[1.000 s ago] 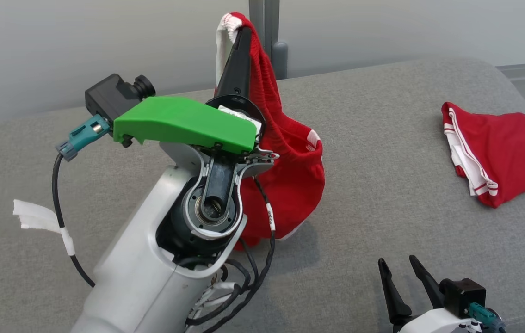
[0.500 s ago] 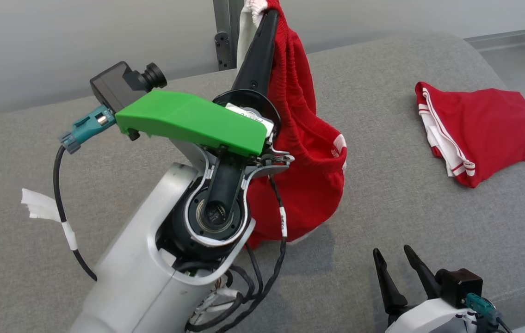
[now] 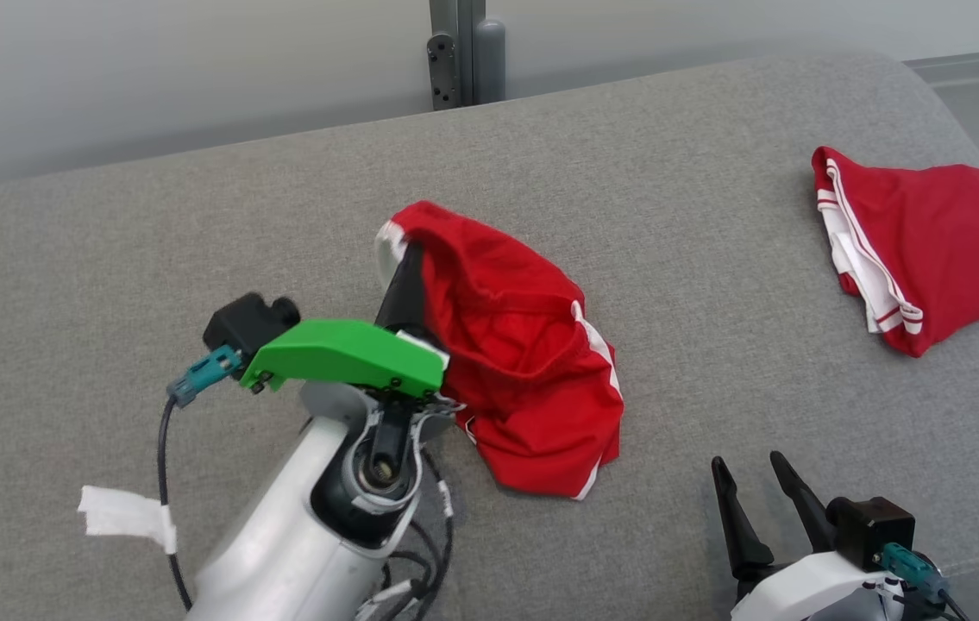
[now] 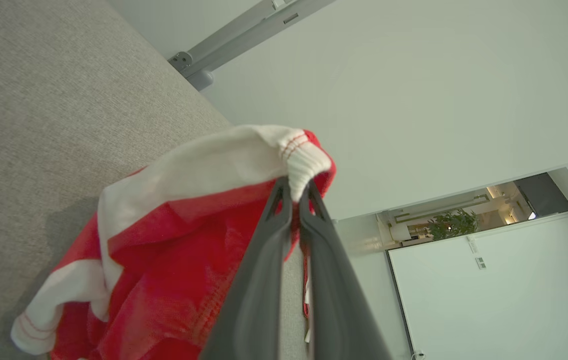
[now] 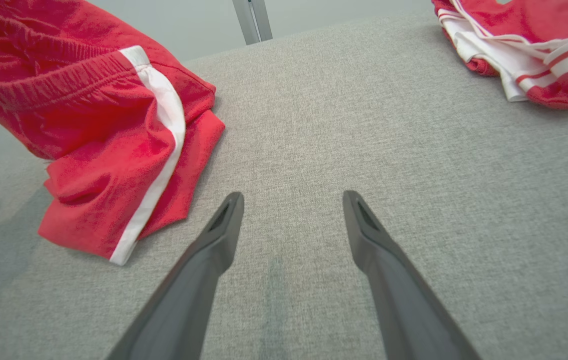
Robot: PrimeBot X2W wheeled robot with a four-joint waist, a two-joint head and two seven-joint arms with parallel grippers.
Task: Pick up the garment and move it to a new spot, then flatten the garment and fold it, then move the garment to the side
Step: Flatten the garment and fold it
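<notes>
Item: red garment [image 3: 524, 362], white side stripe, red ribbed waistband, crumpled.
Location: on the grey cushion [image 3: 713, 216], hanging from the left gripper [image 3: 409, 259] at its tips. The bulk lies just to the right of that gripper. It is ahead and to the left of the right gripper [image 3: 746, 463], apart from it.
Long axis: diagonal in the head view, from the pinched waistband corner at the left gripper's tips down towards the right gripper.
Orientation: waistband corner raised and uppermost, with the hem end lowest and lying on the cushion.
Left gripper: fingers pressed together, pinching the white part of the waistband edge at the tips.
Right gripper: fingers spread wide with nothing between them, over bare cushion. Whether they touch the cushion cannot be told.
Left wrist view adds: the pinch itself, with the ribbed band folded over both fingertips and red cloth sagging below to the cushion.
Right wrist view adds: the gathered elastic of the waistband, and the white stripe running the length of the cloth to a hem corner left of the fingers.
Other stock: second red garment [image 3: 938, 241], white-trimmed, well apart from both grippers, ahead and to the right of the right gripper.
</notes>
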